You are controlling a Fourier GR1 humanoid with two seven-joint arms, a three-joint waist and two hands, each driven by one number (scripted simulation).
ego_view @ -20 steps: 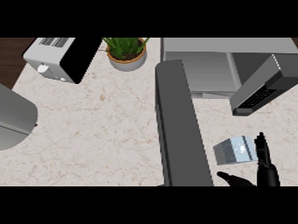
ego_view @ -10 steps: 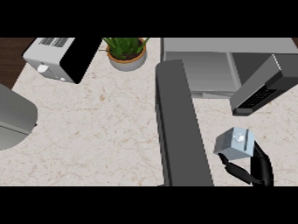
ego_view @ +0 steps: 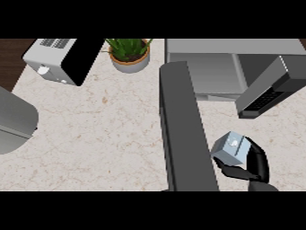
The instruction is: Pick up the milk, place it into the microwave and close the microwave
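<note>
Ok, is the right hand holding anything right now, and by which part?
Yes. The right hand holds the milk carton, with its fingers curled round the carton's right side and its thumb at the near edge.

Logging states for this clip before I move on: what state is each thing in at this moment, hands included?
milk: tilted, held by the right hand, outside the microwave
right hand: curled round the milk
left hand: not in view
microwave: open, milk not inside
microwave door: swung out towards the robot
toaster: on the counter, slots' contents unclear
potted plant: upright
</note>
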